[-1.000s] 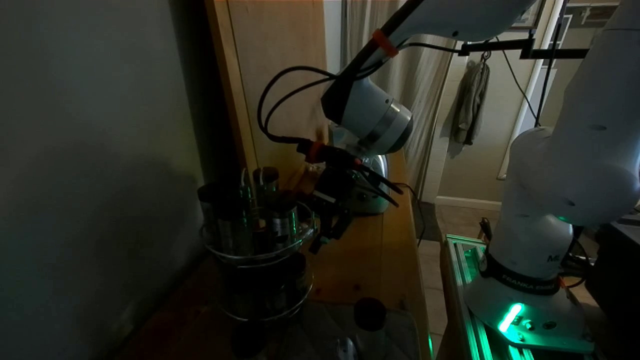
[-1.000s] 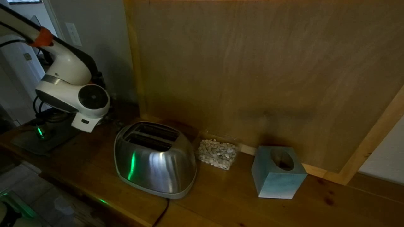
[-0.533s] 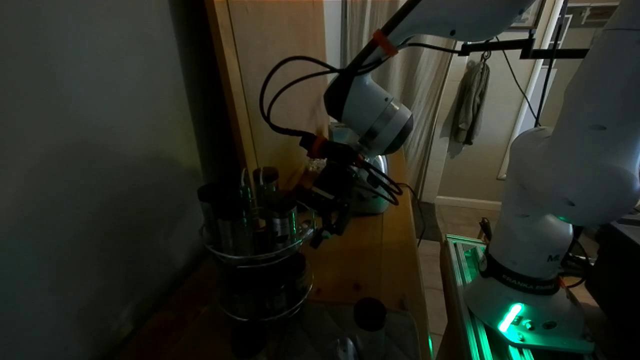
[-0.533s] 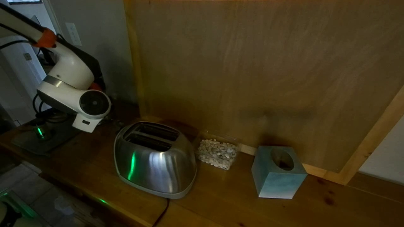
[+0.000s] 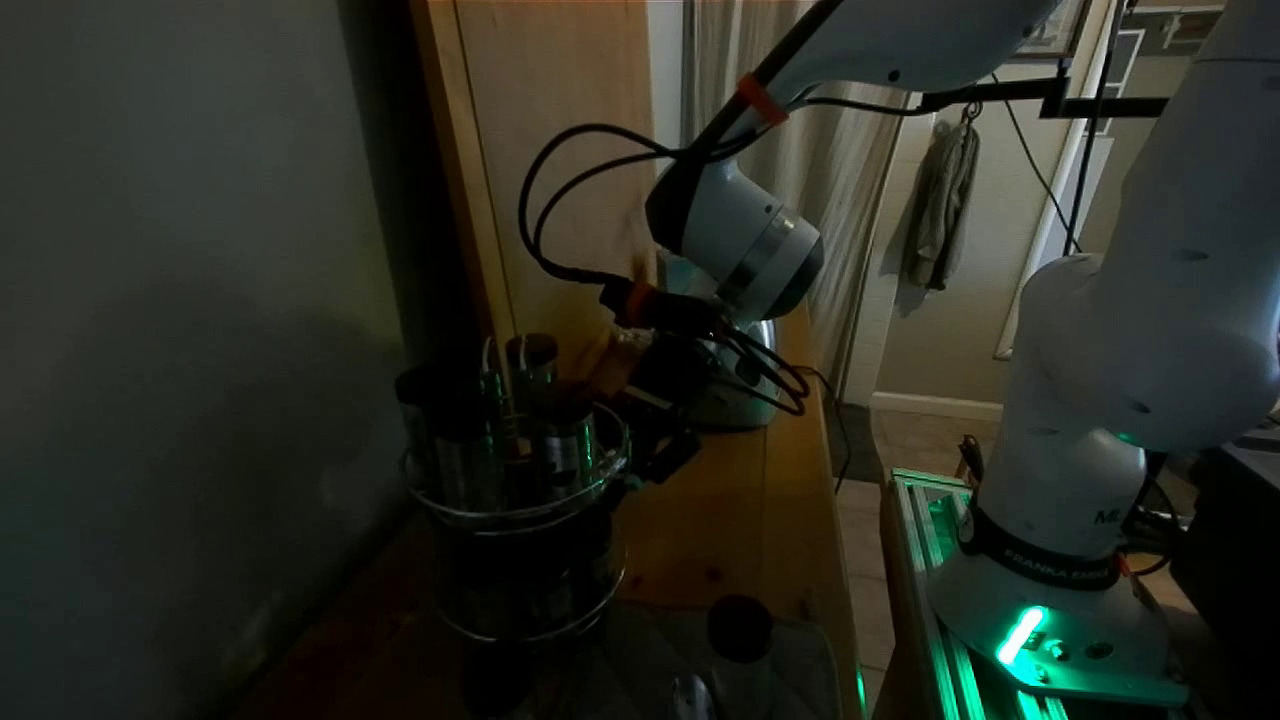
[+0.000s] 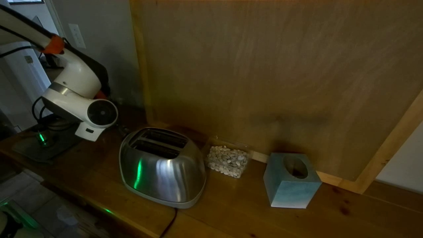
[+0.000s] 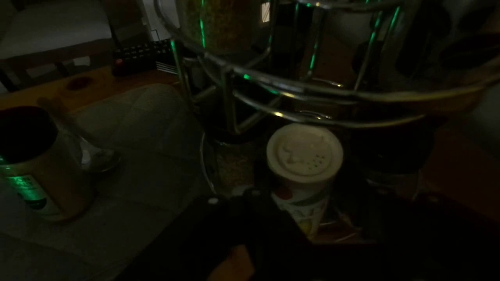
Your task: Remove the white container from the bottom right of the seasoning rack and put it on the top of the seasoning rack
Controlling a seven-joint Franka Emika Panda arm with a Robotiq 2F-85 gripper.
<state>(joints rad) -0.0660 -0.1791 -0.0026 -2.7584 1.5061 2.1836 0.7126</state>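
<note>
The seasoning rack is a two-tier wire stand [image 5: 530, 520] holding several jars in an exterior view; its upper tier rim [image 7: 312, 93] crosses the top of the wrist view. A white container [image 7: 304, 154] with a perforated lid and a printed label stands upright in the lower tier, below that rim. My gripper [image 7: 306, 173] is around the container, one dark finger on each side; a gap shows on its right side, so it looks open. In an exterior view the gripper [image 5: 650, 470] is at the rack's right side, its fingertips partly hidden by the rack.
A dark-lidded jar [image 7: 43, 168] and a spoon [image 7: 97, 156] lie on a grey mat [image 7: 144, 128] beside the rack. A toaster [image 6: 162, 168], a tray of pebbles [image 6: 228, 160] and a blue-grey box [image 6: 290, 181] stand farther along the table. A wall is behind the rack.
My gripper has closed partway and its fingertips have gone partly behind the rim. The arm has shifted slightly lower. The rack has not moved.
</note>
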